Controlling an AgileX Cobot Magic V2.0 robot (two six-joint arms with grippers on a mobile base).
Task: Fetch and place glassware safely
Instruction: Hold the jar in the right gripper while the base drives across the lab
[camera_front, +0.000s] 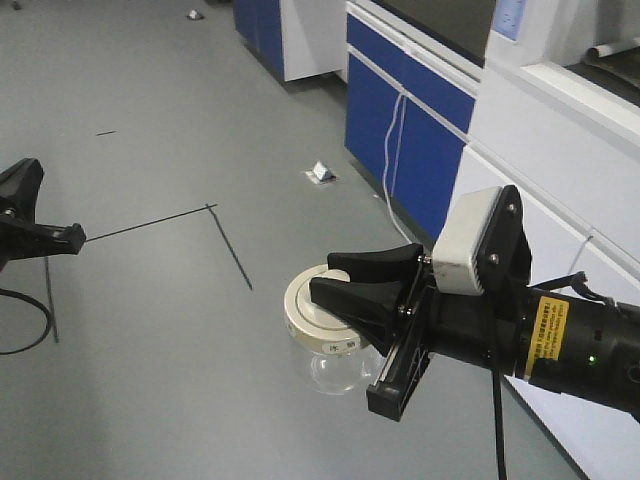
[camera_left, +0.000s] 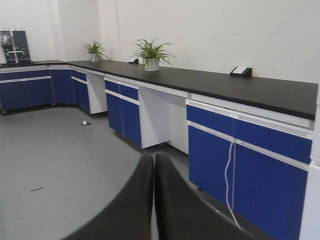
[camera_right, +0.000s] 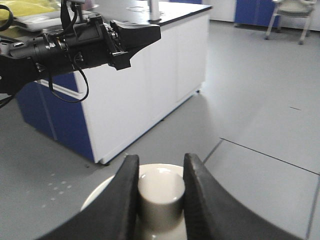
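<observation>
The glassware (camera_front: 335, 368) is a squat clear jar with a round cream-white lid (camera_front: 303, 308), hanging in the air above the grey floor. My right gripper (camera_front: 321, 276) is shut on the lid's central knob. In the right wrist view the two black fingers press both sides of the knob (camera_right: 161, 194), and the right gripper (camera_right: 161, 159) covers most of the lid; the glass body is hidden below. My left gripper (camera_front: 74, 237) is at the left edge, well apart from the jar, and is shut on nothing. Its fingers meet in the left wrist view at the left gripper (camera_left: 154, 159).
Blue-and-white lab cabinets (camera_front: 405, 120) with a black countertop (camera_left: 240, 87) run along the right, with a white cable (camera_left: 229, 175) hanging down. Potted plants (camera_left: 150, 54) stand on the counter. A paper scrap (camera_front: 320, 173) and black floor lines (camera_front: 228, 245) lie ahead. A white island bench (camera_right: 150, 80) stands beyond the left arm (camera_right: 75, 42).
</observation>
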